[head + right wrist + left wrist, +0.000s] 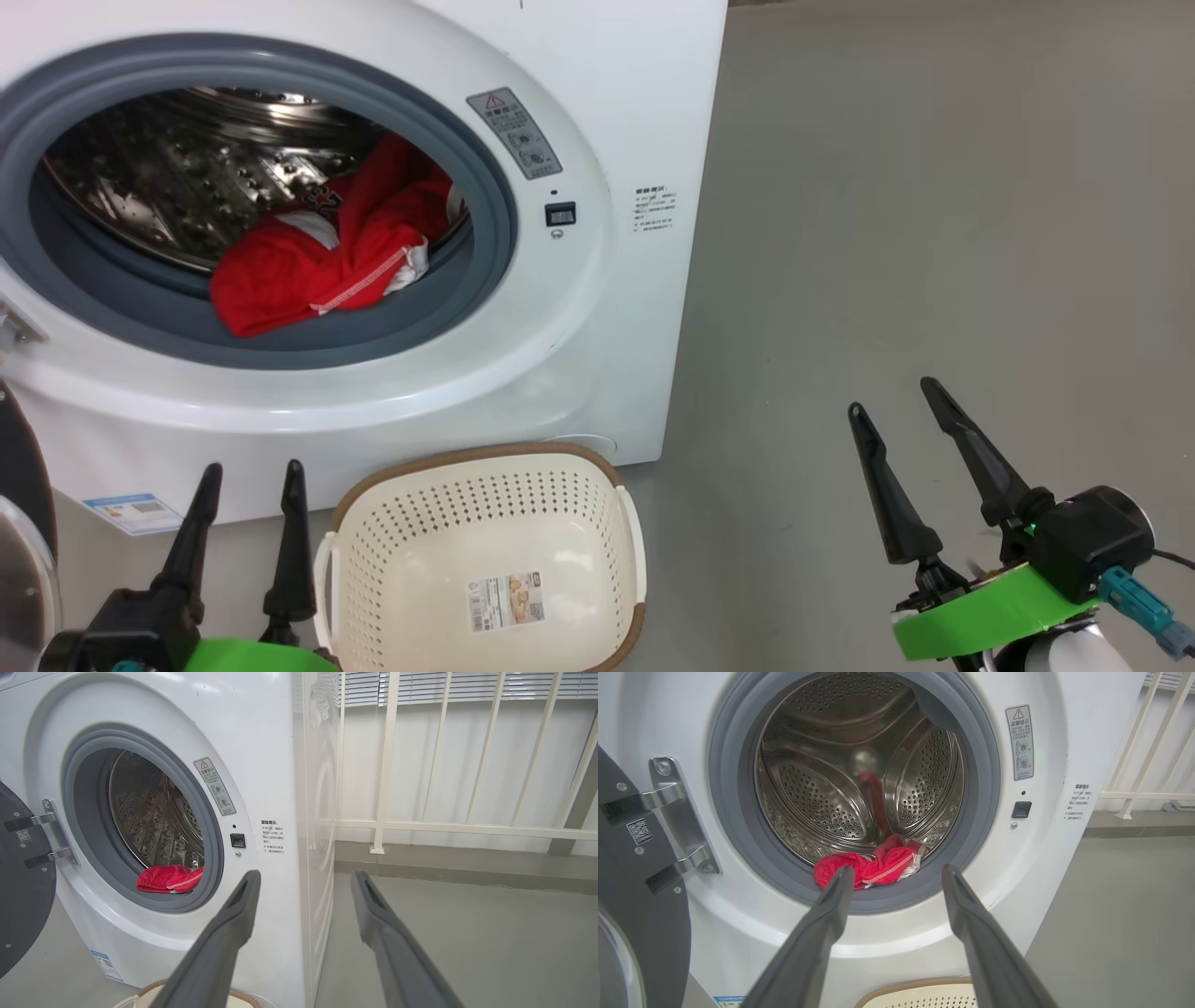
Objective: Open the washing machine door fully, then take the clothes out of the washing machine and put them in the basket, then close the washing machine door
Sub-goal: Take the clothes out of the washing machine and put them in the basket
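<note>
Both grippers have their fingers wide apart and hold nothing. The left gripper point(254, 469) is low in front of the washing machine point(607, 355), just beside the left wall of the basket point(476, 455). The right gripper point(892, 397) is over bare grey floor point(934, 205), well apart from the machine's right corner. The washing machine door point(630, 905) is swung out to the left on its metal hinge point(675, 807), so the round mouth is open. The clothes point(317, 257), red with white parts, lie at the front of the steel drum point(159, 177) and reach onto the grey rubber ring point(490, 243). The basket stands on the floor close below the mouth, with a sticker point(505, 600) on its bottom. A white railing point(387, 765) closes the far side of the floor. A grey warning label point(514, 133) with a red triangle sits beside the ring, a blue label point(133, 512) is at the lower corner, and a QR code point(639, 831) is on the door. Their writing is too small to read.
</note>
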{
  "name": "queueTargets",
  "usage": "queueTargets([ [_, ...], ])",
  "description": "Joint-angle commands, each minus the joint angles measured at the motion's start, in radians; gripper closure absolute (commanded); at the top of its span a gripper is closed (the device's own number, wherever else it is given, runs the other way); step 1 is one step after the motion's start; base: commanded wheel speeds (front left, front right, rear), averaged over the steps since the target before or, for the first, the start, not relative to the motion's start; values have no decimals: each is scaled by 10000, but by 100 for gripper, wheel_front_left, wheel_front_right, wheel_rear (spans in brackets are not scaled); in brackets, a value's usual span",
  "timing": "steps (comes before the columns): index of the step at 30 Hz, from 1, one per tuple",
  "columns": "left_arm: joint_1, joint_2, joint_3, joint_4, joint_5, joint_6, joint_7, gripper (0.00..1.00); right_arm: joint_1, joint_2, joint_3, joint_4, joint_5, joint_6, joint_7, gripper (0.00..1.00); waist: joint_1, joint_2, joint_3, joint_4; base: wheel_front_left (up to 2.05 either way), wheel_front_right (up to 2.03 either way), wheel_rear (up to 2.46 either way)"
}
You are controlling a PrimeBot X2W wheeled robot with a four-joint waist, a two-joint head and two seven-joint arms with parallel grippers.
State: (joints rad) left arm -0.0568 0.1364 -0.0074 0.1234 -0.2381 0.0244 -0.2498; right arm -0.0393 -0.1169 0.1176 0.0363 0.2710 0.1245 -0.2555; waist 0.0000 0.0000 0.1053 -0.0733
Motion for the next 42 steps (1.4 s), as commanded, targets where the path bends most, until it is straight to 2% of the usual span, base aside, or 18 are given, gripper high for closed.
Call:
queueTargets([
  [1, -28, 78, 388, -253, 137, -70, -120, 0, 1, -13, 185, -286, -136, 62, -63, 0, 0, 0, -59, 12, 0, 0, 0],
  [27, -49, -419, 859, -180, 430, -425, -120, 0, 239, -231, 187, -454, -197, 62, -63, 0, 0, 0, -85, 128, 0, 0, 0],
  [42, -852, -677, 1045, -213, 542, -344, -120, 0, -196, -138, 109, -719, -287, 62, -63, 0, 0, 0, 827, 321, 0, 0, 0],
])
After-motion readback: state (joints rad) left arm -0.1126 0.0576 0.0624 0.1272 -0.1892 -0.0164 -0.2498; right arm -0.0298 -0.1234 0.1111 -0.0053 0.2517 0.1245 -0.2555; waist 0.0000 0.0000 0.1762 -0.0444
